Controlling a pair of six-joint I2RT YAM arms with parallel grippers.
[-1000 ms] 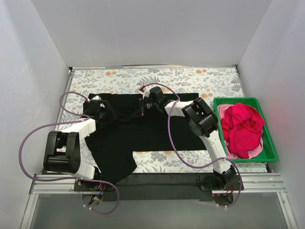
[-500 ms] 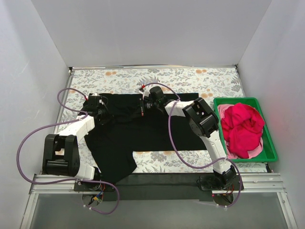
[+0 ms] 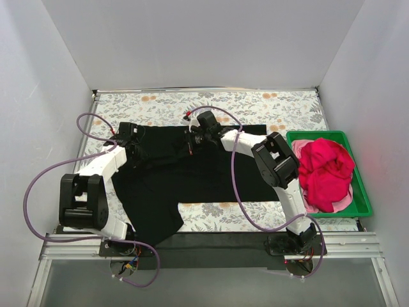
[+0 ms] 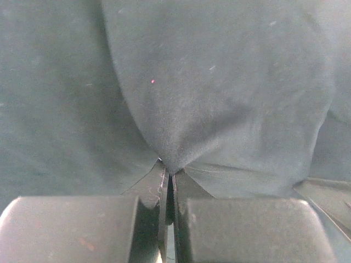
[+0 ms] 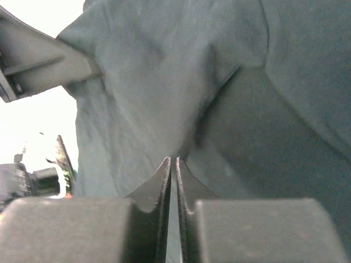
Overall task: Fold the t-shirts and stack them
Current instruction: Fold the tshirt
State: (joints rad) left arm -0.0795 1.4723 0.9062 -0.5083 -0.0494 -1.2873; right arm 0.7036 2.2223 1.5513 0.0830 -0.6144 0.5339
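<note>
The black t-shirt (image 3: pixel 192 176) lies spread over the floral table, one sleeve reaching toward the near edge. My left gripper (image 3: pixel 137 150) sits on its far left part. In the left wrist view the jaws (image 4: pixel 169 172) are shut on a pinched peak of the black cloth (image 4: pixel 219 93). My right gripper (image 3: pixel 192 141) is over the middle of the shirt, and its jaws (image 5: pixel 173 161) stand almost together, with a ridge of black cloth (image 5: pixel 164 93) rising from the tips. The pinkish-red t-shirt (image 3: pixel 326 169) lies bunched in the crate.
The green crate (image 3: pixel 362 208) stands at the right edge of the table, with pale pink cloth (image 3: pixel 345 199) under the red shirt. White walls close in the table on three sides. Purple cables loop beside both arms.
The left gripper has closed on the black cloth and has risen slightly. The right gripper has risen slightly.
</note>
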